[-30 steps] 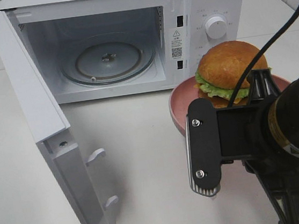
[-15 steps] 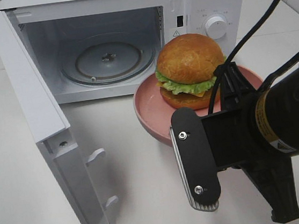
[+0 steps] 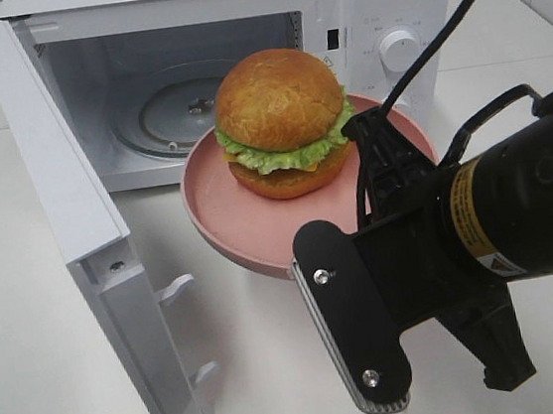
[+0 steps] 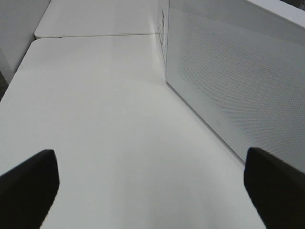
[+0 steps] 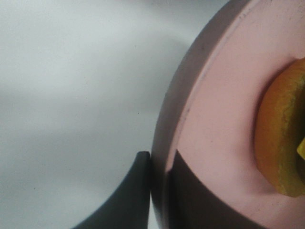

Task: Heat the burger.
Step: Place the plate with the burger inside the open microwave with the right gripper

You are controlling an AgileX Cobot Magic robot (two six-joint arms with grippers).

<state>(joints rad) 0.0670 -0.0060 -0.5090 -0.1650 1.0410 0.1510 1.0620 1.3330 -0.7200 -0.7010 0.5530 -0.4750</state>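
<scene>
The microwave (image 3: 404, 13) stands with its door (image 3: 68, 221) swung wide and its glass turntable (image 3: 171, 114) bare. The burger (image 3: 281, 116) sits mid-plate on the pink plate (image 3: 223, 223), held aloft just before the cavity mouth by the right gripper (image 5: 159, 167), which pinches the plate's rim — by my judgement about halfway, with setting it inside, shutting the door and turning the dial (image 3: 400, 50) left. One burger, one plate, one microwave, two grippers — the left gripper (image 4: 152, 186) spread wide, empty, over the bench (image 4: 95, 119).
</scene>
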